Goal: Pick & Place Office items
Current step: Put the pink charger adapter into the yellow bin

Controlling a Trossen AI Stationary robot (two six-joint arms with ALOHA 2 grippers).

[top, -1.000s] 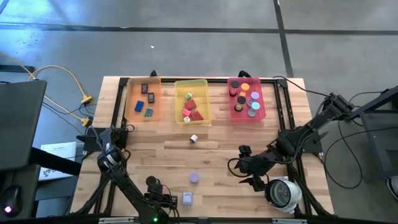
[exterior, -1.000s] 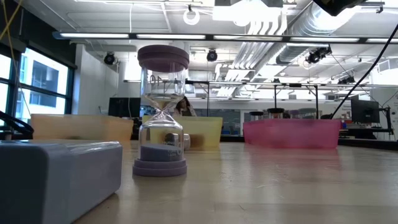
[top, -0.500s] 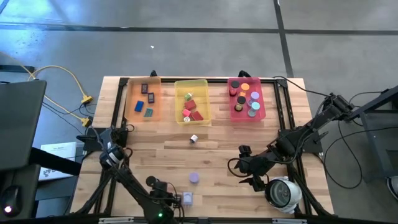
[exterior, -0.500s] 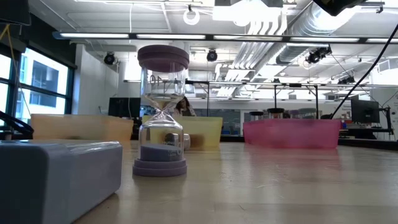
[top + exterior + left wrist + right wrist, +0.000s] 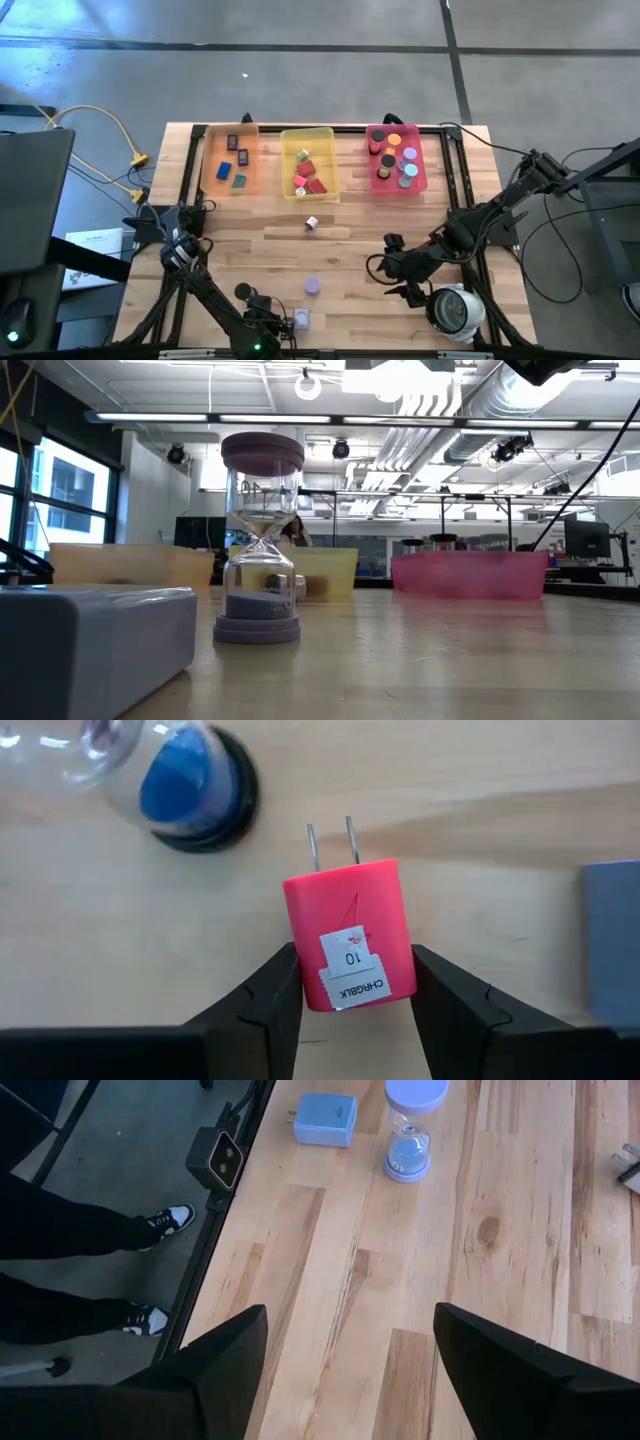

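left gripper [image 5: 348, 985] clamps red charger [image 5: 350, 935] | hourglass [image 5: 312, 285], lavender block [image 5: 301, 320] close by | right gripper [image 5: 345, 1355] spread, near round device [image 5: 452, 311] | scene unchanged from before except left arm and charger grip

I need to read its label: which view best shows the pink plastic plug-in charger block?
The left wrist view: the pink plastic charger block sits between the fingers of the left gripper, label and prongs facing the camera. In the high view the left arm hides it; the low and right wrist views miss it.
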